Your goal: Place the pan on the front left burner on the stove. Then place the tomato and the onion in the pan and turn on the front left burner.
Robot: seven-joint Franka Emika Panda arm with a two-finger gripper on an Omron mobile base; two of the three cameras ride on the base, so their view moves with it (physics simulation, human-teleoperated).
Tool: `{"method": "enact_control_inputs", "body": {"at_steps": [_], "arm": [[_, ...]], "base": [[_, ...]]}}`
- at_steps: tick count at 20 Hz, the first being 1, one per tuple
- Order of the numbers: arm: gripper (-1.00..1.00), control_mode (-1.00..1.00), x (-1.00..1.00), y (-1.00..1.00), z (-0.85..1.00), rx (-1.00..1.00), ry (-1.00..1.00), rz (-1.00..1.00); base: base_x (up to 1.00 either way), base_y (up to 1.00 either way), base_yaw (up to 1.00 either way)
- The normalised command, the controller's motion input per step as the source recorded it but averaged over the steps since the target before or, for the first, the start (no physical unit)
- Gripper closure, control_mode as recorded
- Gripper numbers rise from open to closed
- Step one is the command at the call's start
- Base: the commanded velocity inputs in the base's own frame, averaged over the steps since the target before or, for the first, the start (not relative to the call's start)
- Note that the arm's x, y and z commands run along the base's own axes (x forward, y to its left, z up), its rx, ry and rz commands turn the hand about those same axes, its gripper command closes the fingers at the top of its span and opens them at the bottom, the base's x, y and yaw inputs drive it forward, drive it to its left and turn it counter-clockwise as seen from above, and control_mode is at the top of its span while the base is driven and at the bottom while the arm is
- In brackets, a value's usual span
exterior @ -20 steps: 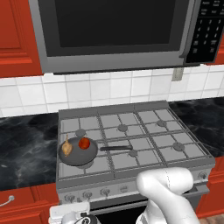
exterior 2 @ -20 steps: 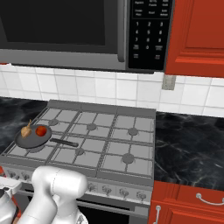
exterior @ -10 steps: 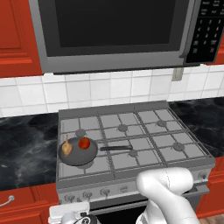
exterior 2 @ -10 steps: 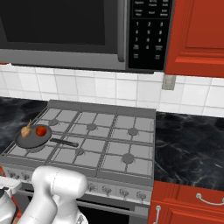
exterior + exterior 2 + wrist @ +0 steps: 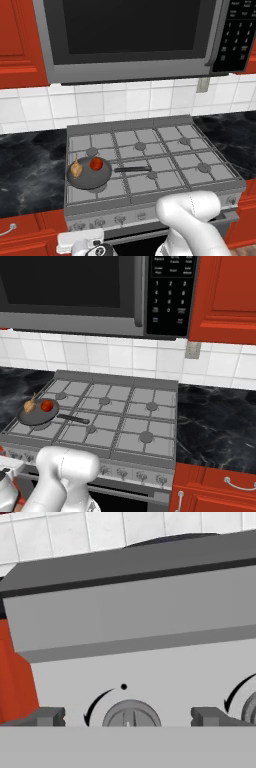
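At far left of the stove point(image 5: 150, 150), the pan point(image 5: 90, 174) sits on the front left burner, holding the onion point(image 5: 76, 170) beside the tomato point(image 5: 96, 163) — its handle pointing right. Below, at the front panel, the gripper point(image 5: 129, 714) faces the leftmost knob point(image 5: 131, 716), its fingers point(image 5: 47, 716) spread wide either side, nothing held. Judged remaining step: lighting the burner. Centre the jaws squarely on this knob — not its right-hand neighbour point(image 5: 248, 708) — close firmly, then rotate along the printed arc.

Red cabinets point(image 5: 225, 298), white tiled wall point(image 5: 125, 102), black marble counter point(image 5: 215, 421), microwave point(image 5: 130, 37).
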Motion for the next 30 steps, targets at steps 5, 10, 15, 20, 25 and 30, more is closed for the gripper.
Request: {"method": "enact_control_inputs", "body": {"at_steps": [5, 10, 15, 20, 25, 30], "arm": [[-1.0, -1.0, 0.0, -0.12, -0.04, 0.0, 0.0, 0.0], [-1.0, -1.0, 0.0, 0.02, 0.0, 0.0, 0.0, 0.0], [-1.0, -1.0, 0.0, 0.11, -0.05, 0.0, 0.0, 0.0], [-1.0, -1.0, 0.0, 0.13, -0.34, 0.0, 0.0, 0.0], [-1.0, -1.0, 0.08, 0.07, -0.19, 0.0, 0.0, 0.0], [-1.0, -1.0, 0.01, 0.02, 0.07, 0.0, 0.0, 0.0]], "base": [[0.0, 0.0, 0.0], [0.0, 0.0, 0.0], [0.0, 0.0, 0.0], [0.0, 0.0, 0.0], [0.0, 0.0, 0.0], [0.0, 0.0, 0.0]]}}
